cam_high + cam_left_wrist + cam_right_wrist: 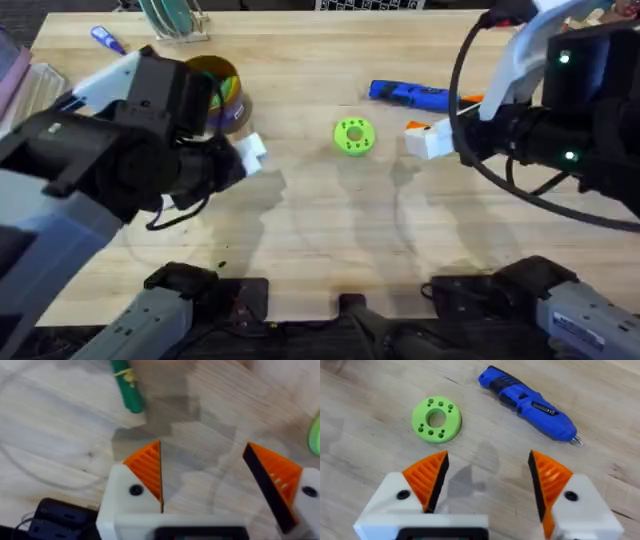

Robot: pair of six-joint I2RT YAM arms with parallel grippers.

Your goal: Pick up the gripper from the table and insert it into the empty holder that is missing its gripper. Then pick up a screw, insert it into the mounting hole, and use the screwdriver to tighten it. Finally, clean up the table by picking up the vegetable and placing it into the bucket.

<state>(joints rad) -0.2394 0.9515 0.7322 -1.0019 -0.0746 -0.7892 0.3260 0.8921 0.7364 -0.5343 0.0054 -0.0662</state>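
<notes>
My left gripper [205,477] hangs open over bare wood, both orange pads [147,467] in place. The dark-green vegetable [127,385] lies on the table a little beyond its fingertips. In the overhead view my left gripper [250,153] sits just in front of the yellow bucket [222,90]. My right gripper [487,480] is open too, with nothing between its fingers. Ahead of it lie the blue screwdriver [527,402] and a green disc [436,419]. From above, my right gripper [425,138] is right of the disc and near the screwdriver [410,94]. The loose gripper, holder and screw are out of view.
The round bright-green disc [353,136] with holes lies mid-table. A small blue-and-white pen [107,40] and a rack [175,18] are at the far left back. A black device with a cable [50,517] lies near my left gripper. Open wood stretches across the near middle.
</notes>
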